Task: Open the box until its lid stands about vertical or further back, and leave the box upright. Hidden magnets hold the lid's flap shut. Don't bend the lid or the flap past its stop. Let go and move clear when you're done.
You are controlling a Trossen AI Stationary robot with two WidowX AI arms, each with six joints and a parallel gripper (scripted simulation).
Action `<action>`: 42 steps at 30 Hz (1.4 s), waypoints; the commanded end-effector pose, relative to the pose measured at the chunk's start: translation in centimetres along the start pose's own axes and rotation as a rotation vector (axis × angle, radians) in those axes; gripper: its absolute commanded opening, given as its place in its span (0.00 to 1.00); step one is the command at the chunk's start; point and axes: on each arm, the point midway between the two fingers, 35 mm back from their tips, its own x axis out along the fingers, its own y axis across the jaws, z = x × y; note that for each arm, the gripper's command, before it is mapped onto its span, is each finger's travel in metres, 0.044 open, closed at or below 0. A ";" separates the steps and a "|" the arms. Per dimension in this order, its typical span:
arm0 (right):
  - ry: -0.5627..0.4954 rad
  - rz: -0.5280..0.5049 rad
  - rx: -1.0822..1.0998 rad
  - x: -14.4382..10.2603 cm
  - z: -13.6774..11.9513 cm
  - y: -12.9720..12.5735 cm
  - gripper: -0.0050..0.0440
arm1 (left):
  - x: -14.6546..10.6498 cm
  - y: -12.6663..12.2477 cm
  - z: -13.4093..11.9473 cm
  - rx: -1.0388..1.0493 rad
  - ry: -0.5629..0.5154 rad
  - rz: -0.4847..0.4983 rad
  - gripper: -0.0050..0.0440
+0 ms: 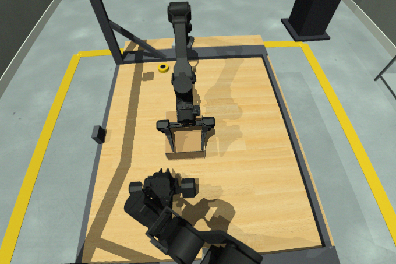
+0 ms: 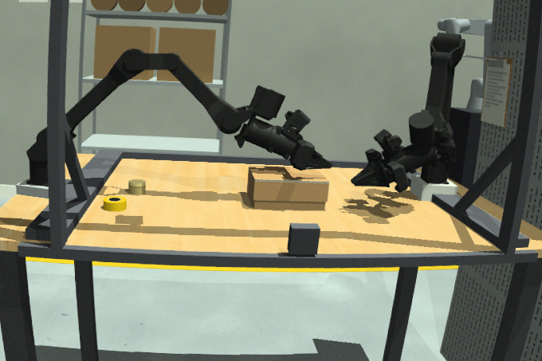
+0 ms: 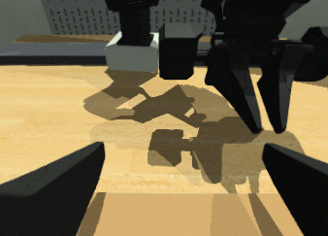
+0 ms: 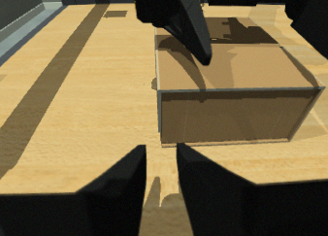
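And here in the exterior view the cardboard box (image 1: 185, 155) (image 2: 288, 197) (image 3: 184, 222) (image 4: 228, 119) stands upright mid-table, its lid (image 1: 187, 139) (image 2: 312, 174) (image 3: 155, 215) (image 4: 252, 67) lying flat across the top, so the opening is still to be done! Coming in from the left, the left gripper (image 1: 187, 150) (image 2: 329, 166) (image 3: 184, 150) (image 4: 278, 60) angles down over the lid, its 2 fingers spread wide with nothing between them. From the top, those fingers line up near the 2 side edges of the lid; whether either one touches the cardboard, I cannot tell.

Over on the right, the right gripper (image 1: 164, 170) (image 2: 352, 181) (image 3: 269, 132) (image 4: 161, 151) points back toward the box, well clear of its right end. Its 2 fingers are drawn close together, a narrow gap between them, nothing pinched!

Around the table (image 1: 249, 174) (image 2: 197, 234) (image 3: 39, 111) (image 4: 107, 116) we have 1 yellow ring (image 1: 163, 71) (image 2: 114, 208) at the left, with 1 tan cylinder (image 2: 136, 187) just beyond it on the far side. And on the near edge, right of the middle, sits 1 dark block (image 1: 98, 134) (image 2: 303, 239), well apart from the box.
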 end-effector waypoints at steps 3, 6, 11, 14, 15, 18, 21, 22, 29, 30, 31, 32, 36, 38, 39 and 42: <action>-0.005 0.000 0.007 0.0 0.1 0.1 0.27 | 0.1 -0.1 0.2 -0.004 -0.020 -0.004 1.00; -0.005 0.000 0.007 0.0 0.1 0.1 0.27 | 0.3 -0.1 -0.3 -0.004 -0.020 -0.004 1.00; -0.005 0.000 0.007 0.0 0.1 0.1 0.27 | 0.6 -0.1 -1.2 -0.004 -0.022 -0.004 1.00; -0.005 0.000 0.007 0.0 0.1 0.1 0.27 | 0.8 -0.1 -1.7 -0.004 -0.023 -0.004 1.00; -0.005 0.000 0.007 0.0 0.1 0.1 0.27 | 0.9 -0.1 -1.9 -0.001 -0.023 -0.003 1.00; -0.005 0.000 0.007 0.0 0.1 0.1 0.27 | 0.9 -0.1 -1.7 -0.002 -0.027 -0.002 1.00; -0.005 0.000 0.007 0.0 0.1 0.1 0.27 | 0.9 -0.1 -2.2 -0.001 -0.021 -0.002 1.00; -0.005 0.000 0.007 0.0 0.1 0.1 0.27 | 1.0 -0.1 -2.4 -0.001 -0.020 -0.003 1.00; -0.005 0.000 0.007 0.0 0.1 0.1 0.27 | 1.3 0.0 -3.4 -0.002 -0.020 -0.002 1.00; -0.005 0.000 0.007 0.0 0.1 0.1 0.27 | 1.4 0.0 -3.5 -0.002 -0.021 -0.002 1.00; -0.005 0.000 0.007 0.0 0.1 0.1 0.27 | 1.4 0.0 -3.6 -0.002 -0.020 -0.002 1.00; -0.005 0.000 0.007 0.0 0.1 0.1 0.27 | 1.5 0.0 -3.8 -0.002 -0.020 -0.002 1.00; -0.005 0.000 0.007 0.0 0.1 0.1 0.27 | 1.6 0.0 -4.0 -0.002 -0.020 -0.002 1.00; -0.005 0.000 0.007 0.0 0.1 0.1 0.27 | 1.7 0.0 -4.4 -0.002 -0.019 -0.002 1.00; -0.005 0.000 0.007 0.0 0.1 0.1 0.27 | 1.8 0.0 -4.5 -0.002 -0.018 -0.002 1.00; -0.005 0.000 0.007 0.0 0.1 0.1 0.27 | 1.9 0.0 -4.9 -0.002 -0.019 -0.002 1.00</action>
